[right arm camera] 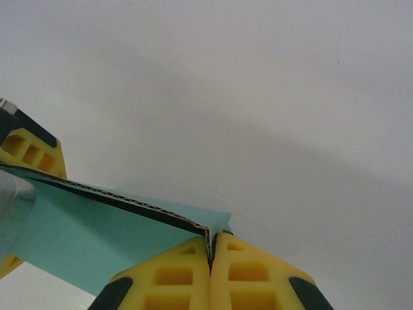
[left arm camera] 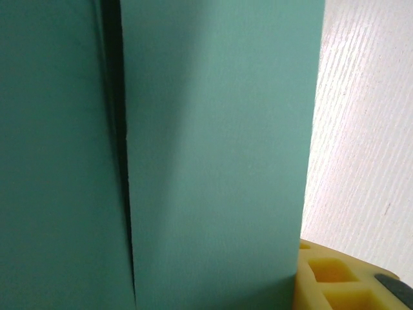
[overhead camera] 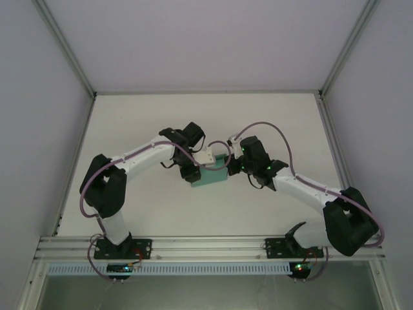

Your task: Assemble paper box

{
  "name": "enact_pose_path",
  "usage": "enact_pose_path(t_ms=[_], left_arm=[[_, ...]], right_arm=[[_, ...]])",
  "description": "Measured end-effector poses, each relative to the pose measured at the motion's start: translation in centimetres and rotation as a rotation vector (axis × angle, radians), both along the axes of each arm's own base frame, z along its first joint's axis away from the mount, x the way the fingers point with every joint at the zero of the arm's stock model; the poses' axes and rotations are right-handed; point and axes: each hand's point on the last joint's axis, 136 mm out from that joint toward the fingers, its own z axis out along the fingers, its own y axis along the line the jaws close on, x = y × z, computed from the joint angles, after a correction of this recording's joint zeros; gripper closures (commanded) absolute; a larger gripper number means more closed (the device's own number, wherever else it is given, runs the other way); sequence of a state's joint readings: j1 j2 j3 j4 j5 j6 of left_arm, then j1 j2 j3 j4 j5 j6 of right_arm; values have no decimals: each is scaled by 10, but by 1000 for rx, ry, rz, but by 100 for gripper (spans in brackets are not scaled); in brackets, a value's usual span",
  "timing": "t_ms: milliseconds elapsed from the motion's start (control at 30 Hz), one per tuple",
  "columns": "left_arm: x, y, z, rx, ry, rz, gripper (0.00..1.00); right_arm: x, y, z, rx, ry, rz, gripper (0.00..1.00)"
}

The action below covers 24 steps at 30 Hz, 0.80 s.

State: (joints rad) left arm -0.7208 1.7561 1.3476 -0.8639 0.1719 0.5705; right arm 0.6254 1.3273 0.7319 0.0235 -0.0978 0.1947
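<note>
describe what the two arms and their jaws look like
The left arm and right arm both have white tube links between bulky black joint housings, and a lilac cable loops along each. Small green lights glow at the right wrist. The black bases bolt to a silver rail. The jaws are yellow plastic with square pockets and black trim.

The paper box [left arm camera: 213, 129] is smooth, matt card; the tabletop [left arm camera: 361, 129] is matt with fine lines; the fingers [right arm camera: 245, 278] are yellow plastic.
</note>
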Motion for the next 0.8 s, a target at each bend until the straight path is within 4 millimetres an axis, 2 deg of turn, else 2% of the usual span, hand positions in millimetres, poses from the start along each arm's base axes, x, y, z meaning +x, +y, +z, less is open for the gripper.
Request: enact_pose_path(t_ms=[200, 533, 633, 800], left_arm=[[1, 1, 0, 2, 1, 13, 57], [-1, -5, 0, -1, -12, 1, 46], [-1, -12, 2, -17, -29, -14, 41], [-1, -21, 4, -25, -58, -15, 20]], right_arm=[[-3, -1, -4, -6, -77, -28, 100], [-14, -7, -7, 11, -106, -35, 100], [-14, -7, -7, 16, -102, -43, 100], [-12, -4, -8, 11, -98, -53, 100]])
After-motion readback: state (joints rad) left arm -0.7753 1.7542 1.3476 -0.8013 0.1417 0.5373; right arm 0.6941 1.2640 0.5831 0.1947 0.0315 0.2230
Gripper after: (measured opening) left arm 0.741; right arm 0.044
